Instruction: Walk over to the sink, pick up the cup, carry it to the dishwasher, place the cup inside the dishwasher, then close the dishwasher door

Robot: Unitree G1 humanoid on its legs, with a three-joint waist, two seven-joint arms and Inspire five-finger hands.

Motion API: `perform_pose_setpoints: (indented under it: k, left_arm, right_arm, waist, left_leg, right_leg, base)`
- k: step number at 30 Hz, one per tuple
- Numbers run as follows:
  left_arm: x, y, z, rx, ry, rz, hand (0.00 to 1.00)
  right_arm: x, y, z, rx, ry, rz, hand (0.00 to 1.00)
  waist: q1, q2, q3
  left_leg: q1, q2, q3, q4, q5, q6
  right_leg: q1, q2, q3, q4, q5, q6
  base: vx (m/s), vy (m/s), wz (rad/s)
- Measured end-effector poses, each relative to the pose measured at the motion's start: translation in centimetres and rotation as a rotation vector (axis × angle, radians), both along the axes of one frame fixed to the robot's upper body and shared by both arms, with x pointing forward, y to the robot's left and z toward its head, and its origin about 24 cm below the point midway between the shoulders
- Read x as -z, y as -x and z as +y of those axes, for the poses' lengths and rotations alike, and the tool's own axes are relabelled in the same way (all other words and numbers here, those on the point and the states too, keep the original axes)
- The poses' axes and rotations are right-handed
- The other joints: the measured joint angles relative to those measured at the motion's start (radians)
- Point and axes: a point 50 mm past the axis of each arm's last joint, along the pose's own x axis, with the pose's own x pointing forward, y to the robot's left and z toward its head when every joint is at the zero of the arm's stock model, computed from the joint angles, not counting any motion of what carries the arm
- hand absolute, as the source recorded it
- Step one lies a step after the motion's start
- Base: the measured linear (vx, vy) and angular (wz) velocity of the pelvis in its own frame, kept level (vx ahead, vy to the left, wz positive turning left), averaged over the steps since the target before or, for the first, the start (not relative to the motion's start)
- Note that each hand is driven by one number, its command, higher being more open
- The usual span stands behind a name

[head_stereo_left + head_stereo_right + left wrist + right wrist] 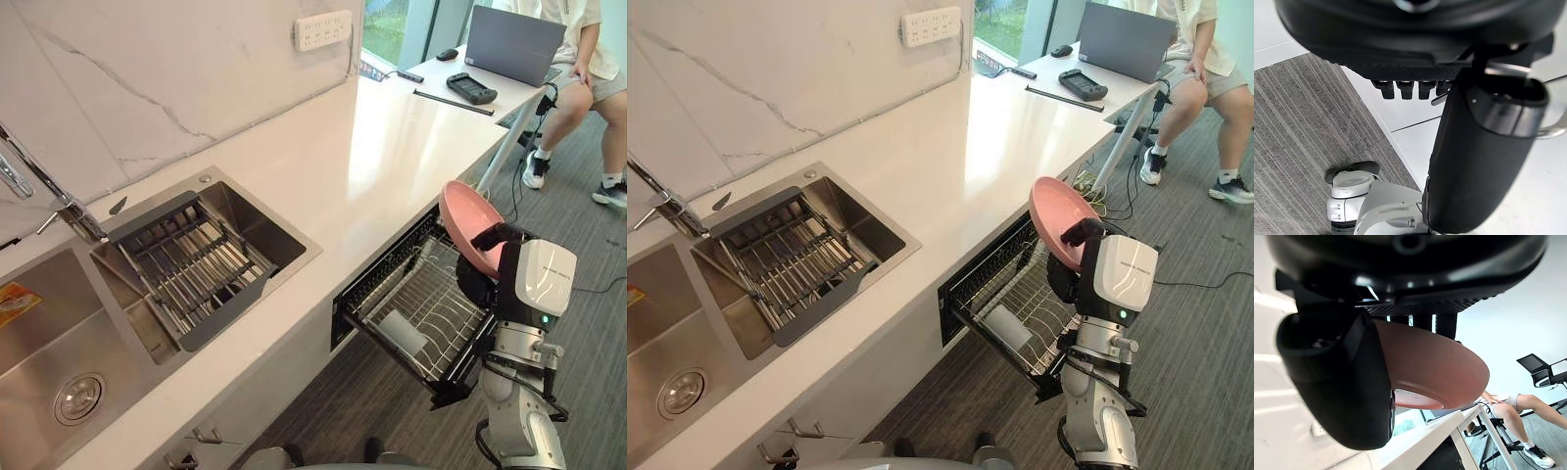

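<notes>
The right robot hand held a pink bowl, not a cup. In the right wrist view the bowl sat pinched at its rim between the thumb on one face and the fingers curled over the other. The bowl stood tilted on edge, its hollow turned up and away from the table, and it rose above and just beyond the robot hand. It hung over the outer end of the pulled-out dishwasher rack, apart from the wires. The rack jutted out from under the table's edge, and a white cylindrical item lay on its side in it, lower than the bowl and nearer the table.

The left robot hand hung low over the striped grey floor beside a white cabinet front; it was wide open.

Farther left along the table lay the steel sink, with a dark draining basket set into it. At the far end a person sat by a laptop.
</notes>
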Motion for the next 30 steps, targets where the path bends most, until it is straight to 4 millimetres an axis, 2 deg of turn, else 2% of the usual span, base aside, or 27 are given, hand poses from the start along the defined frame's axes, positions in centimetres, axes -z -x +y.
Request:
perform_pose_setpoints:
  k: [4, 5, 12, 16, 21, 30]
  left_arm:
    - [0.1, -1.1, 0.0, 0.011, 0.006, -0.013, 1.0]
    - [0.1, -2.2, 0.0, 0.028, 0.007, -0.03, 1.0]
    - [-0.7, -6.2, 0.3, 0.073, -0.004, -0.146, 1.0]
    - [-1.0, -7.6, 0.2, 0.084, -0.004, -0.186, 1.0]
    - [-1.6, -9.0, 0.4, 0.081, -0.009, -0.238, 1.0]
    - [-2.8, -11.9, 1.1, 0.081, -0.037, -0.328, 1.0]
  right_arm:
    - [0.6, 0.0, -0.2, 0.025, -0.02, 0.027, 0.0]
    - [0.9, -0.2, -0.4, 0.046, -0.035, 0.035, 0.0]
    - [1.2, -1.7, -0.6, 0.103, -0.155, 0.022, 0.0]
    - [0.7, -2.7, -0.6, 0.12, -0.203, -0.003, 0.0]
    - [-0.1, -3.9, -0.3, 0.12, -0.253, -0.034, 0.0]
    - [-1.4, -5.2, -0.9, 0.148, -0.385, -0.088, 0.0]
  waist:
    - [0.005, -0.002, 0.016]
    - [0.01, -0.001, 0.048]
    - [0.017, 0.007, 0.152]
    - [0.024, 0.024, 0.18]
    - [0.032, 0.028, 0.214]
    - [0.052, 0.045, 0.279]
  left_leg:
    - [-0.036, -0.007, 0.0, 0.024, -0.011, 0.012]
    - [-0.062, 0.002, 0.002, 0.068, -0.033, 0.014]
    - [-0.177, 0.024, 0.018, 0.18, -0.071, 0.033]
    - [-0.234, 0.027, 0.027, 0.204, -0.072, 0.045]
    - [-0.276, 0.039, 0.03, 0.221, -0.071, 0.046]
    - [-0.365, 0.064, 0.033, 0.277, -0.076, 0.047]
  right_leg:
    - [-0.031, -0.01, 0.002, 0.012, 0.0, 0.001]
    - [-0.047, -0.009, 0.002, 0.03, -0.003, 0.003]
    - [-0.142, -0.006, 0.016, 0.088, -0.002, 0.005]
    - [-0.202, -0.01, 0.022, 0.109, 0.005, 0.016]
    - [-0.246, -0.003, 0.021, 0.13, 0.005, 0.016]
    - [-0.352, 0.003, 0.016, 0.221, -0.018, -0.001]
  base:
    - [-0.03, 0.055, -0.01]
    - [-0.05, 0.045, -0.03]
    - [-0.06, 0.041, -0.06]
    - [-0.01, 0.033, -0.06]
    - [0.01, -0.011, -0.03]
    - [-0.05, -0.018, -0.02]
